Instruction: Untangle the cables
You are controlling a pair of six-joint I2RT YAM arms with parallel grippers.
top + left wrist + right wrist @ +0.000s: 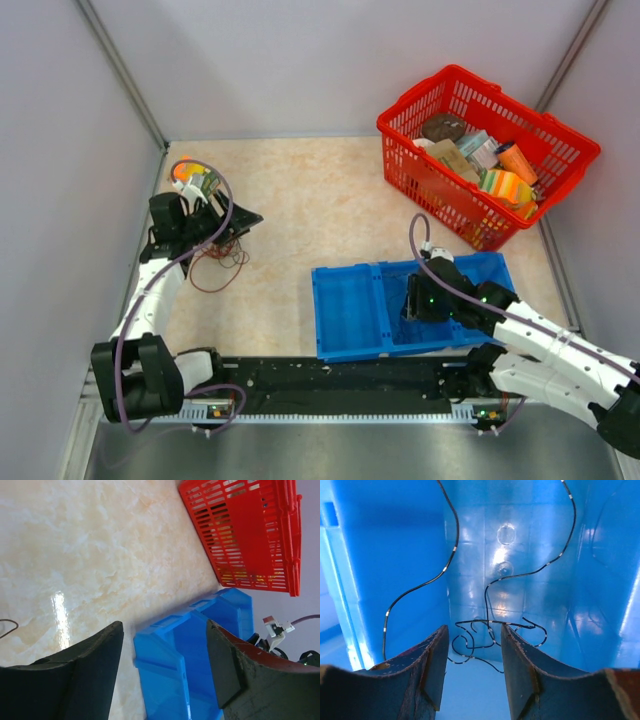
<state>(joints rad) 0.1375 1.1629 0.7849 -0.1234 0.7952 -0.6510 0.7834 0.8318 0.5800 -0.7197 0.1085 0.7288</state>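
The dark red cables (222,258) lie in loose loops on the worktop (320,200) at about 9 o'clock, just beside the left gripper (232,220). Its jaws stand apart with nothing between them. A blackish cable (485,602) sits inside the blue bin (345,310) at about 4 o'clock. It trails up the bin's walls and knots into small curls on the floor. The right gripper (475,630) hangs over those curls, its jaws apart and not touching them.

These strands look feather-light and limp, so I judge they will drag and snag rather than hold any shape. They are also thin enough to slip out of a loose pinch. The best hold is probably a single free run clear of the knot, such as the long strand at 11 o'clock in the right wrist view. Pulling on the curled clump would likely only tighten it.
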